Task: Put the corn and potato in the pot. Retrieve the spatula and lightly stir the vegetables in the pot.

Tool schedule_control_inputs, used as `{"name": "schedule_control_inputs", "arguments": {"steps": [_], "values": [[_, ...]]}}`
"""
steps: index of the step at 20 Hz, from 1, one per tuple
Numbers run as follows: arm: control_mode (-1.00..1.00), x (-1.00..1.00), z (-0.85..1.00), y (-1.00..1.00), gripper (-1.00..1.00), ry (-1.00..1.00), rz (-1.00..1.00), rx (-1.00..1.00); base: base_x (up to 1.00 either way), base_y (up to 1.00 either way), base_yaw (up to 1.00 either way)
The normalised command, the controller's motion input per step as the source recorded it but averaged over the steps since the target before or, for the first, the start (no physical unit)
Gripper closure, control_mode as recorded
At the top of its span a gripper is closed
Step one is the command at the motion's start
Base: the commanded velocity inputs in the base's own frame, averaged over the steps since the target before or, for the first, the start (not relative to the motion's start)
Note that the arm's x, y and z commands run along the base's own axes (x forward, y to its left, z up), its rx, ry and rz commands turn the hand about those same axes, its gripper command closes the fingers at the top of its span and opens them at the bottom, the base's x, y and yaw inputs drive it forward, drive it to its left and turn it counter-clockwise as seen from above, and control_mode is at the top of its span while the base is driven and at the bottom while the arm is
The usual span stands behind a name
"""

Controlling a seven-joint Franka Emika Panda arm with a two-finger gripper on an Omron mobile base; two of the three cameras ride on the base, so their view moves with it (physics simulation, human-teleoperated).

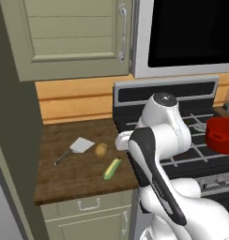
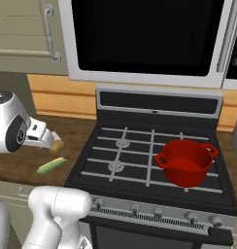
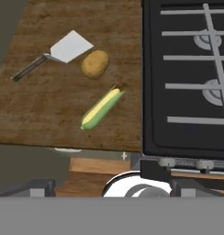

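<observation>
Vegetables number two on the wooden table (image 1: 64,178): one corn (image 1: 112,168) cob and one potato (image 1: 101,149). One spatula (image 1: 75,149) lies with them, so three loose things rest on the wood, all to the left of the stove (image 2: 154,160).

From the hand view, the potato (image 3: 95,64) sits just beside the spatula's pale blade (image 3: 70,46), close but with a sliver of wood between them, while the dark handle runs away from the potato toward the table's far side. The corn (image 3: 101,108) lies on its side at a slant, near the potato and nearer the stove's edge, touching neither the potato nor the spatula.

One red pot (image 2: 186,162) stands on the stove grates, on the side away from the table, well apart from the vegetables. Its inside looks bare red.

The tool (image 2: 48,140) hangs high up, well away from the potato (image 2: 58,145), with the corn (image 2: 51,165) below it in the right base view. Its jaws stand wide and hold nothing.
</observation>
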Motion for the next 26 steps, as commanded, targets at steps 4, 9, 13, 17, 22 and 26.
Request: {"name": "schedule_control_inputs", "arguments": {"steps": [4,9,13,17,22,26], "values": [[1.00,0.00,0.00,0.00,-1.00,0.00,0.00,0.00,-0.05,-0.59,0.00],[1.00,0.00,0.00,0.00,-1.00,0.00,0.00,0.00,0.17,-0.30,0.00],[1.00,0.00,0.00,0.00,-1.00,0.00,0.00,0.00,0.77,0.00,0.00],[1.00,0.00,0.00,0.00,-1.00,0.00,0.00,0.00,0.97,0.00,0.00],[-1.00,0.20,-0.16,0.01,-1.00,0.00,0.00,0.05,0.33,0.00,0.00],[-1.00,0.13,-0.51,0.44,-1.00,0.00,-0.08,0.06,0.00,0.00,0.00]]}}
